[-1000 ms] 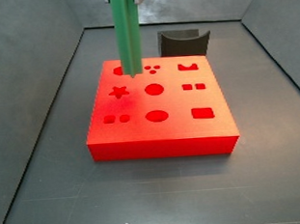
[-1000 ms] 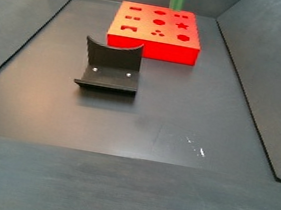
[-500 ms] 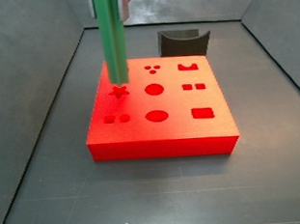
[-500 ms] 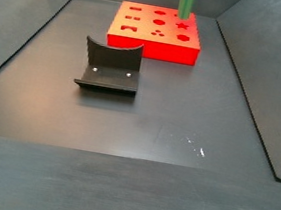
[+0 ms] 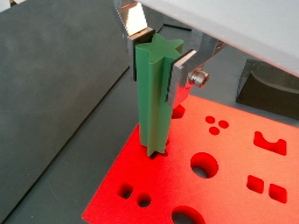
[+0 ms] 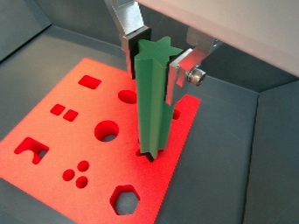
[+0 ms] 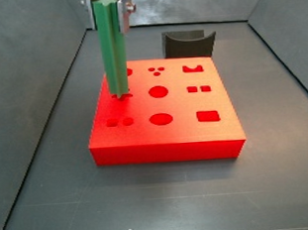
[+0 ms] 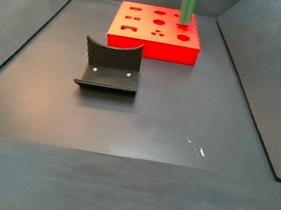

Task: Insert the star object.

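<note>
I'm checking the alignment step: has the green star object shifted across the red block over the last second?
Yes. Held in the gripper, the star object went toward the red block's edge; its tip now meets the star hole.

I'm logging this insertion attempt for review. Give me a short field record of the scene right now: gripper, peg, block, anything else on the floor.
gripper: gripper above the block, fingers closed on the peg's upper end
star object: green star object, upright, lower tip at the block's star hole near the edge; depth of entry unclear
block: red block with shaped holes, flat on the dark floor
holder: dark curved holder, apart from the block, empty
</note>
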